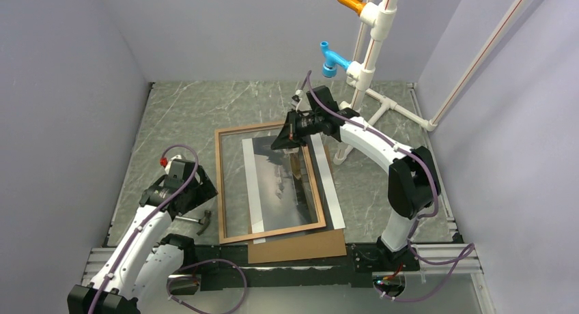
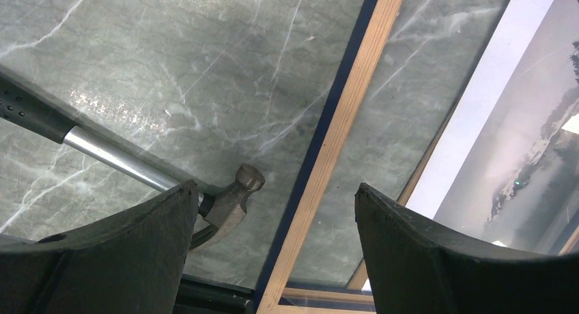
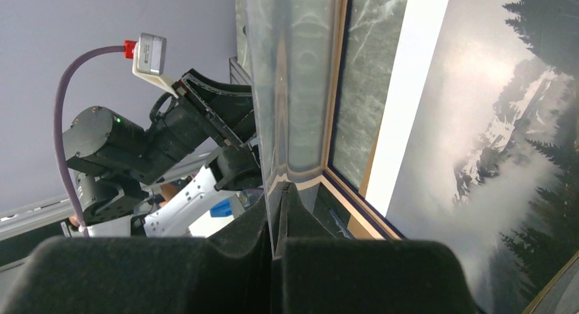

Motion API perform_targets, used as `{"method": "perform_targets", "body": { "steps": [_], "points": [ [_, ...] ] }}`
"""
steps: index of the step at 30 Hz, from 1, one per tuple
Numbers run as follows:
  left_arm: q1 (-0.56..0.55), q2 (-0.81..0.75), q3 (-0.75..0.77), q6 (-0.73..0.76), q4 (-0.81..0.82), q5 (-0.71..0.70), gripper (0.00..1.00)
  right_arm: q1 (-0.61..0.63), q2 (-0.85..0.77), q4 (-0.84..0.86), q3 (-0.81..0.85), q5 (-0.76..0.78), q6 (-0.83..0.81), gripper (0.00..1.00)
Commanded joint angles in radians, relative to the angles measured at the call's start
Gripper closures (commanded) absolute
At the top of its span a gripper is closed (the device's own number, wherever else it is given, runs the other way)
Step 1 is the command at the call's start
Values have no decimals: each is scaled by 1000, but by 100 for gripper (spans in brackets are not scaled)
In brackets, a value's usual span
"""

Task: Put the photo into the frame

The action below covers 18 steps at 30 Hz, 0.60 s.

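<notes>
Right tool (image 1: pixel 287 139) was pinched shut on the thin edge of a clear pane, held up above the frame. The right wrist view showed its jaws meeting on something flat and glossy. The left tool (image 2: pixel 273 192) hung wide open and empty over the desk (image 1: pixel 184 116), just outside the frame's left rail.

The frame lay wood face up near the middle of the desk. It looked light but awkward: long thin rails that would probably twist if lifted by one corner, so a grip on a rail near a corner with the opposite side supported seemed wiser. Any pane in it would be slippery and breakable.

The photo (image 1: pixel 280 184) lay flat, picture side up, beneath the frame and shifted right, its right white band sticking out past the right rail. I judged it very light, floppy and slick, easily creased or smudged, and best taken by a white band at the edge.

A brown backing board (image 1: pixel 300 249) showed at the near edge, partly under both. A hammer (image 2: pixel 229 205) lay on the desk below the left tool, apart from the frame.
</notes>
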Motion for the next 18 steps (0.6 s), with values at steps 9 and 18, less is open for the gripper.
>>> {"method": "perform_targets", "body": {
  "steps": [9, 18],
  "points": [
    [5, 4, 22, 14, 20, 14, 12, -2, -71, 48, -13, -25, 13, 100],
    [6, 0, 23, 22, 26, 17, 11, -2, -90, 30, -13, -17, 5, 100]
  ]
}}
